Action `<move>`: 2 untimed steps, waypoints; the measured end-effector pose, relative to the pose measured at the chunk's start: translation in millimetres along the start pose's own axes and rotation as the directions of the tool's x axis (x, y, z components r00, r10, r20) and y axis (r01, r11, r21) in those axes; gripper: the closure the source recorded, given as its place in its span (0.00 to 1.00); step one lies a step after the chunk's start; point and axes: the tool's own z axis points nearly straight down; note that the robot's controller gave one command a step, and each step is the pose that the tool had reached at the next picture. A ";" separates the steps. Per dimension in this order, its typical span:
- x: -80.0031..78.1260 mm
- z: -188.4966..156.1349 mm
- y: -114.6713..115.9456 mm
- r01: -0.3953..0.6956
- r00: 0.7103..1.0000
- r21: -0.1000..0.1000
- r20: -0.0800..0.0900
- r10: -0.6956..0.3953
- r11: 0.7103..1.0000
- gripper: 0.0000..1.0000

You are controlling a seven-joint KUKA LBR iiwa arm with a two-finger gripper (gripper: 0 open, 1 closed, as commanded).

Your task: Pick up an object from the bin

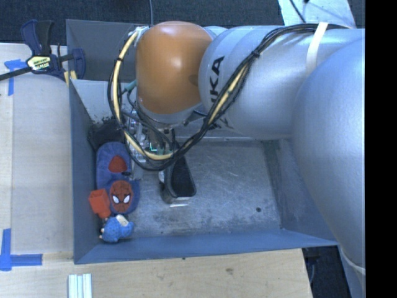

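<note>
Orange wrist cover point(170, 67) is hiding the bin point(82, 179) floor beyond the blue slipper point(105, 166); dark lump point(102, 132) beside that slipper is looking unidentifiable.

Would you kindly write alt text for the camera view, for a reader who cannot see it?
The robot's gripper hangs low over bare floor near the middle of a grey metal bin. Against the bin's left wall lies a small heap of toys, among them a blue Spider-Man toy, a red piece and a small blue figure.

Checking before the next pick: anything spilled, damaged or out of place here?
Nothing stands out: blue and red toys lie heaped against the bin's left wall, the end effector over bare floor beside them.
</note>
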 end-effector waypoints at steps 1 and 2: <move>-31.9 107.7 15.2 0.329 0.944 0.001 0.006 -0.329 0.944 0.00; -34.3 103.2 15.8 0.327 0.945 0.000 0.016 -0.327 0.945 1.00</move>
